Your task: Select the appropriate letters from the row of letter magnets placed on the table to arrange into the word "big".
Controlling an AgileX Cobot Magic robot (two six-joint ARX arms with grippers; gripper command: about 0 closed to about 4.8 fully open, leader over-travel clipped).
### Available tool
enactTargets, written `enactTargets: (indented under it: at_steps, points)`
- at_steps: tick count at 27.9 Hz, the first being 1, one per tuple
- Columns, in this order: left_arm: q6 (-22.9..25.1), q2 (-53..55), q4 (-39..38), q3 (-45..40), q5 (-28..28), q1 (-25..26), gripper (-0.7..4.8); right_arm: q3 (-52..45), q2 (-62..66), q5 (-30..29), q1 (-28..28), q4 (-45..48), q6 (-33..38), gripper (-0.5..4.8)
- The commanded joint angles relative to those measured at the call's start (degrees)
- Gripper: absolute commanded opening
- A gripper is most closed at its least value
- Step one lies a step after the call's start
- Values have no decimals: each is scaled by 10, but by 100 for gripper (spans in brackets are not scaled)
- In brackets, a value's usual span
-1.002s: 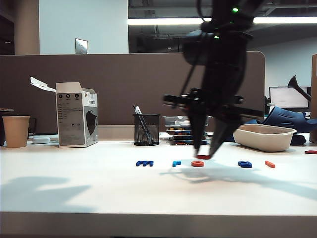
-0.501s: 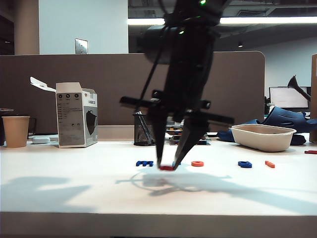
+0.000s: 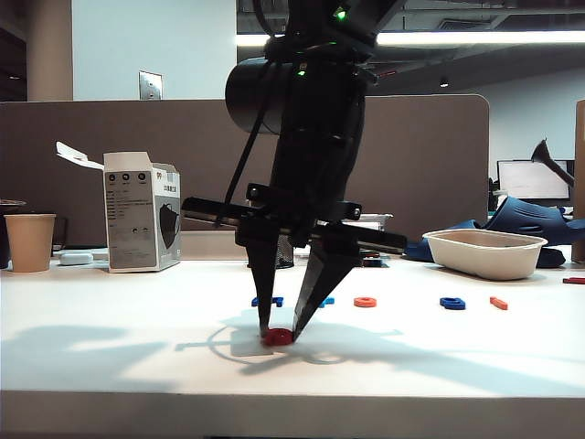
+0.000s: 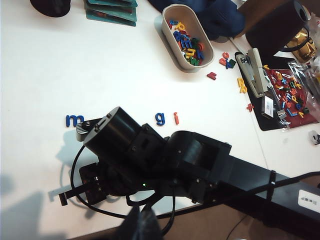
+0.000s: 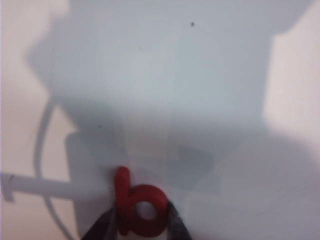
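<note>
A paper cup (image 3: 29,241) stands at the far left of the desk, with an open grey carton (image 3: 141,211) beside it. A beige tray (image 3: 487,252) sits at the right, filled with mixed coloured letters in the left wrist view (image 4: 187,36). Near it lie a stapler (image 4: 258,73) and a dark mat (image 4: 289,95) strewn with more letters. A grey partition (image 3: 119,155) runs behind the desk, and a monitor (image 3: 532,179) shows at the far right.

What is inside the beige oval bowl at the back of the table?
In the left wrist view, the beige oval bowl is full of spare letter magnets in mixed colours. In the exterior view, only its outer wall shows; the contents are hidden.
</note>
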Motion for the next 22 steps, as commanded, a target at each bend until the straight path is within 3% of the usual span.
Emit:
enactTargets:
  at_steps: [1, 3, 5, 6, 22]
  points:
    - [-2, -2, 3, 1, -2, 0, -5, -2, 5, 5, -3, -16, 3, 119]
    - [-2, -2, 3, 1, -2, 0, -5, -2, 5, 5, -3, -16, 3, 154]
    - [-2, -2, 3, 1, -2, 0, -5, 0, 5, 5, -3, -14, 3, 222]
    - [-2, -2, 3, 1, -2, 0, -5, 0, 5, 5, -3, -12, 3, 228]
    - [-2, -2, 3, 1, -2, 0, -5, 0, -43, 12, -26, 12, 0, 230]
